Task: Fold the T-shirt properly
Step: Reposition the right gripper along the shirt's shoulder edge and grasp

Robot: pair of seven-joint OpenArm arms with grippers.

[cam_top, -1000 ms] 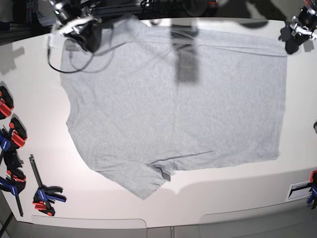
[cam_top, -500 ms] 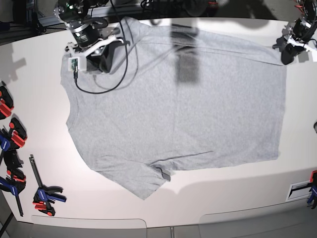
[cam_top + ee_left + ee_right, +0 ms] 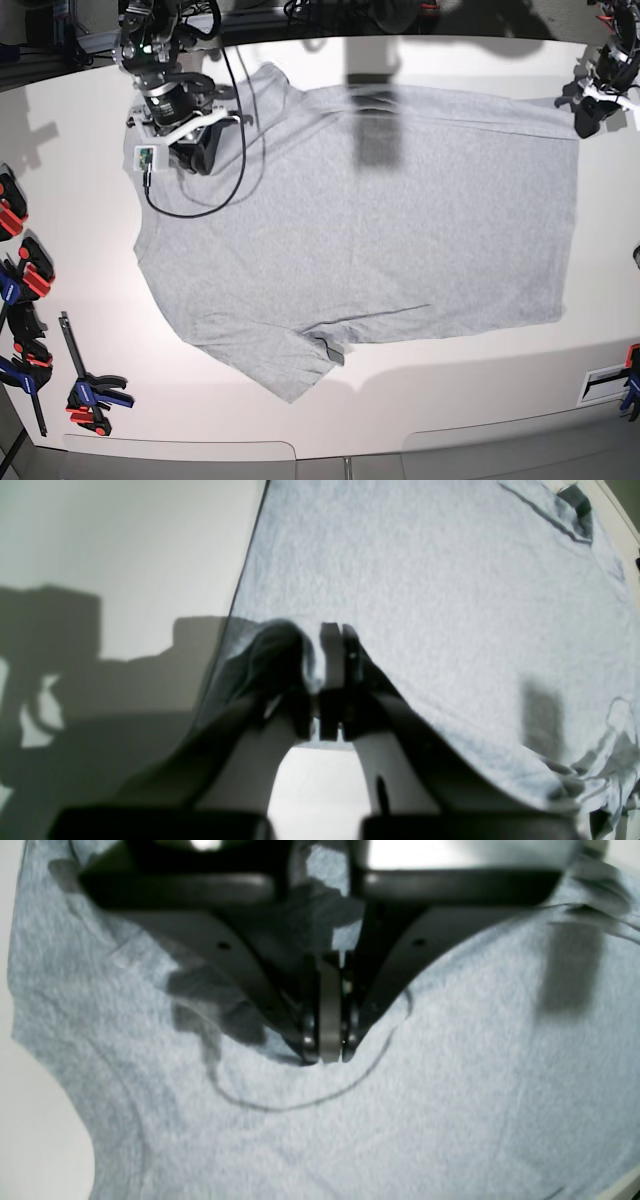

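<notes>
The light grey T-shirt [image 3: 380, 230] lies spread plain side up on the white table [image 3: 80, 200], hem to the right and one sleeve [image 3: 285, 360] toward the front. My right gripper [image 3: 197, 152] sits over the far left shoulder area. In the right wrist view its fingers [image 3: 326, 1052] are shut with a strip of grey cloth [image 3: 400, 1130] pinched between them. My left gripper [image 3: 585, 112] is at the far hem corner. In the left wrist view it [image 3: 332, 680] is shut on the lifted corner, with the cloth [image 3: 450, 580] draping off it.
Several red, blue and black clamps [image 3: 25, 270] lie along the table's left edge, one [image 3: 90, 392] near the front left. Another clamp [image 3: 630, 385] is at the right front edge. A black cable [image 3: 195, 208] loops from the right arm over the shirt.
The right gripper has come forward from the table's far edge onto the shirt, and the shirt's far left edge has shifted forward with it. The left gripper has also come forward a little, with the hem corner.
</notes>
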